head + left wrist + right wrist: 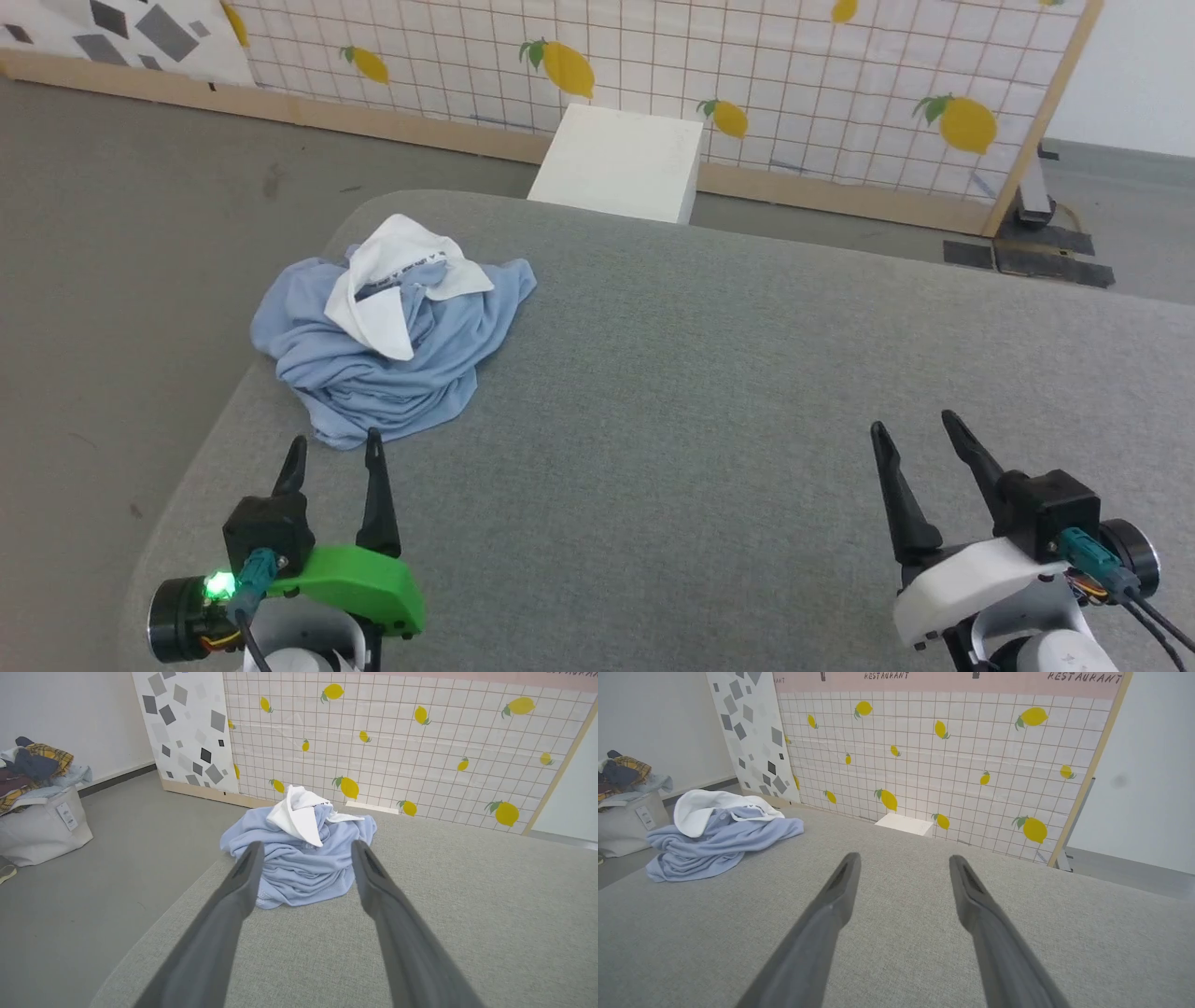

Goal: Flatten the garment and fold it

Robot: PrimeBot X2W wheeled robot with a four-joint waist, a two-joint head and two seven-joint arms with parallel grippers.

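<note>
The garment (411,359) is a crumpled light blue heap with a white inner panel on top, lying at the far left corner of the grey padded surface (709,392). It also appears in the left wrist view (303,868) and at the left of the right wrist view (714,844). My left gripper (334,450) stands open just short of the heap's near edge, fingers pointing at it, nothing held. Over bare surface at the lower right, my right gripper (913,427) is open and holds nothing.
A white box (621,163) stands on the floor behind the surface, before a lemon-patterned tiled panel (747,75). The surface's left edge drops to grey floor (112,280). A white bag heaped with clothes (37,807) sits on the floor at far left.
</note>
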